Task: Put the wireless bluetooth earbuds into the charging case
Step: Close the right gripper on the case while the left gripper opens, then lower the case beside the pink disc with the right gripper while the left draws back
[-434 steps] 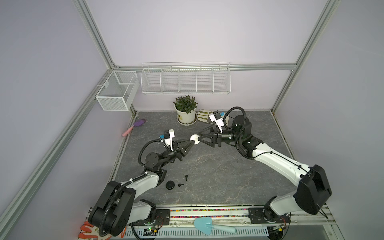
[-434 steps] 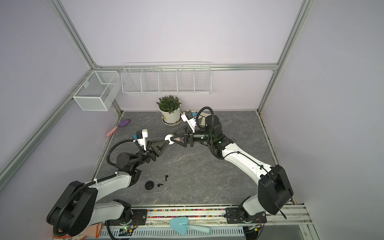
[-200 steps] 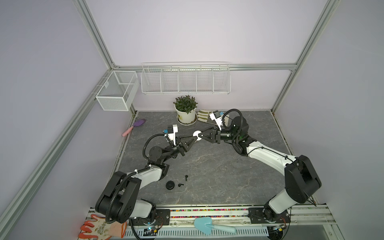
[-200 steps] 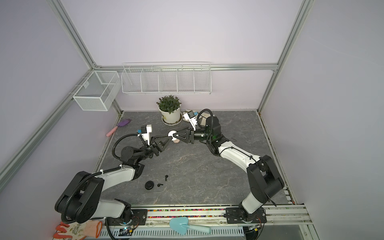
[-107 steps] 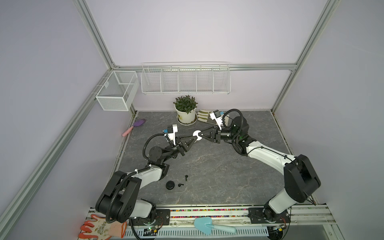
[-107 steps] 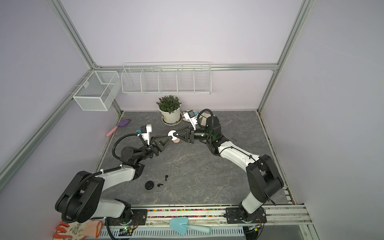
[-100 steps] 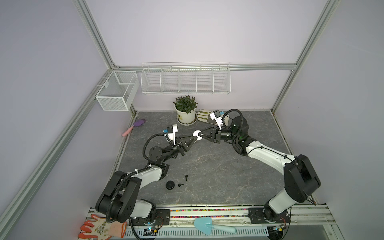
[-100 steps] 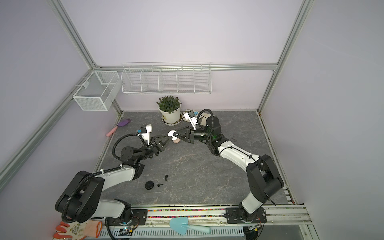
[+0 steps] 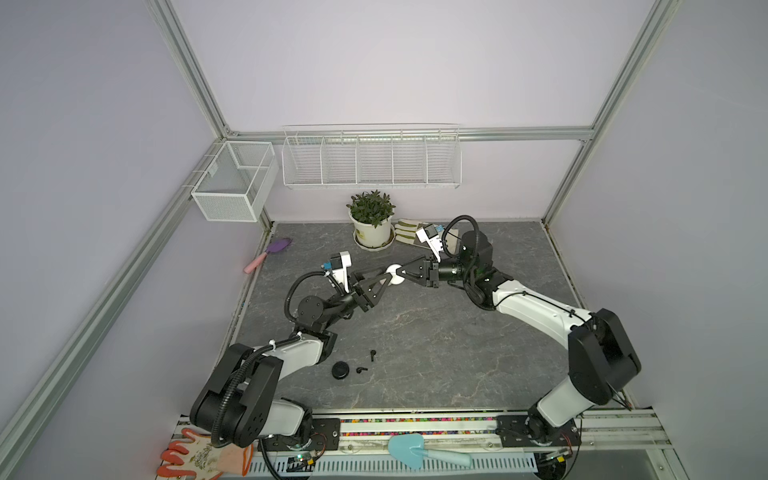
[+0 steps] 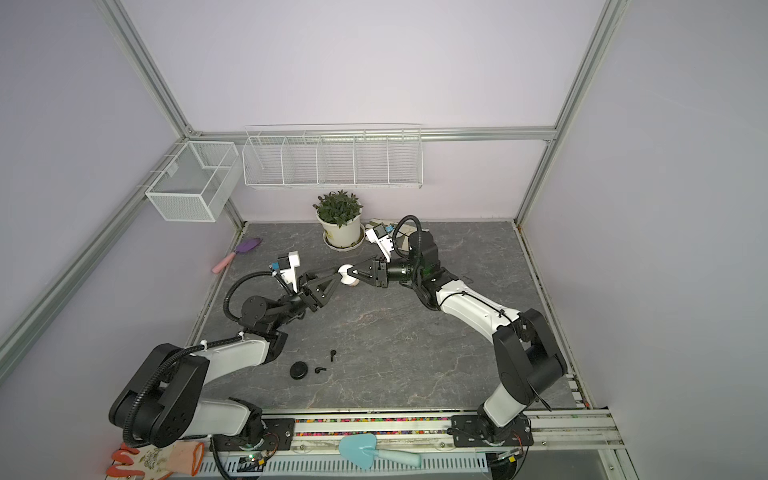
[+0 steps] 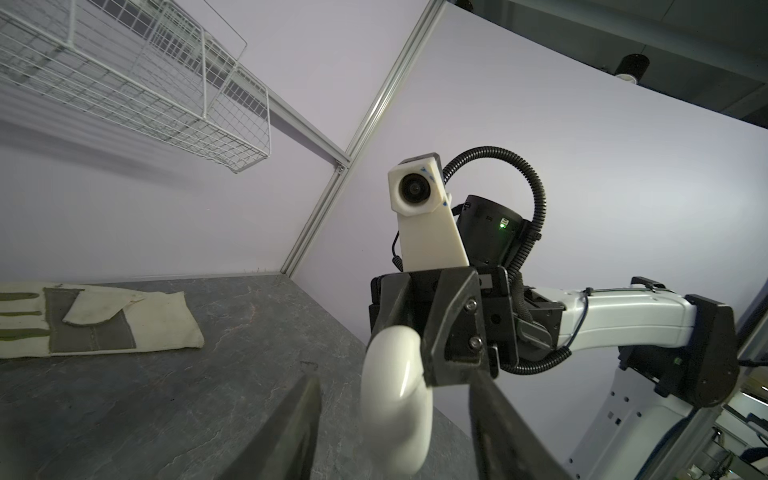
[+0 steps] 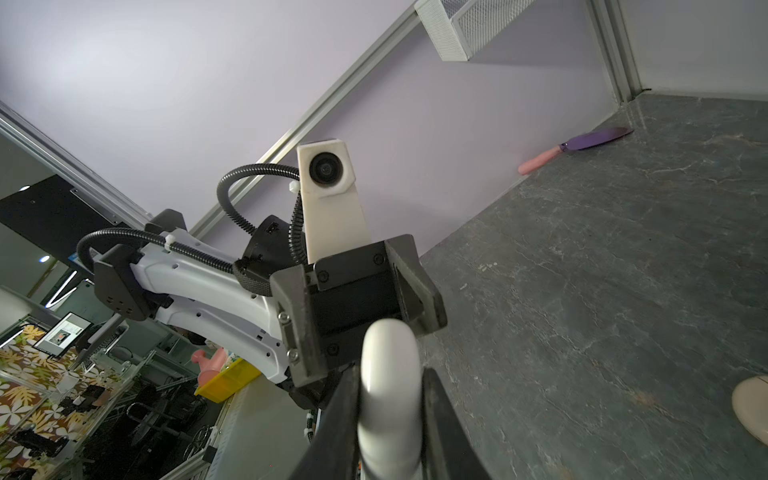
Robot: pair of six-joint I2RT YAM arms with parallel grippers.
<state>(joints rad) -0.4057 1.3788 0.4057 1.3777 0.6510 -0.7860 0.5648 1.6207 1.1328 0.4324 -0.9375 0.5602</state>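
A round white charging case (image 9: 394, 274) (image 10: 347, 275) hangs in the air over the back middle of the table. My right gripper (image 9: 401, 272) (image 12: 390, 372) is shut on the white case (image 12: 388, 399), one finger pressed on each flat side. From the opposite side, my left gripper (image 9: 384, 279) (image 11: 390, 378) stands open around the white case (image 11: 395, 399), with gaps on both sides. Two black earbuds (image 9: 372, 354) (image 9: 362, 369) lie on the table near the front left, next to a shut black charging case (image 9: 340, 369) (image 10: 299, 370). Whether the white case holds any earbuds is hidden.
A potted plant (image 9: 371, 224) and a work glove (image 9: 406, 232) sit at the back behind the grippers. A purple trowel (image 9: 270, 253) lies at the back left. Wire baskets (image 9: 370, 160) hang on the walls. A blue trowel (image 9: 415, 451) and an orange glove (image 9: 199, 455) lie on the front rail.
My left gripper has opened and let go of the white case. My right gripper has closed on it. Both arms have stayed almost where they were.
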